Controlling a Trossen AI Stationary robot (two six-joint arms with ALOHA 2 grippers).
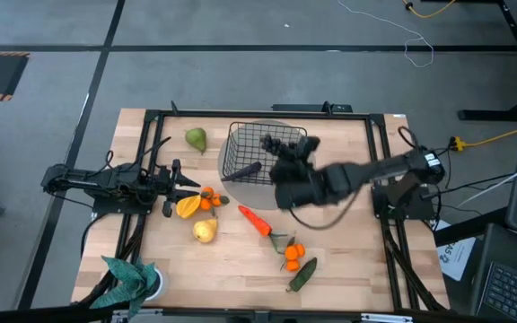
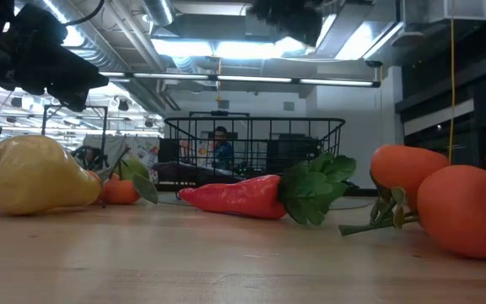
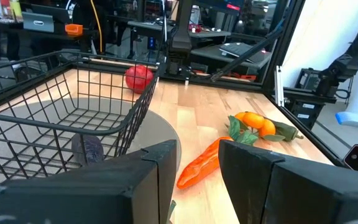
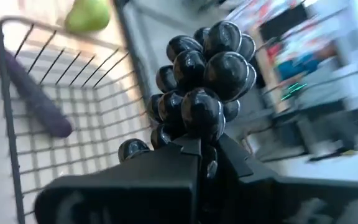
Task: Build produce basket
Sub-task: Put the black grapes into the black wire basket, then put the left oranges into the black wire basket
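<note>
Grey floor [image 1: 240, 36] with dark seams filled the upper frame, yellow cable [image 1: 487, 139] at right. Ceiling light strips [image 2: 251, 46] glowed top centre; wooden table [image 1: 348, 260] below.

Legible text, labels, brands, numbers, signs: none found in any view. Papers at the table's right edge in the high view [image 1: 456, 256] may carry print, but it is too small to read. Screens and equipment in the room behind show glowing patches only, with no readable characters.
</note>
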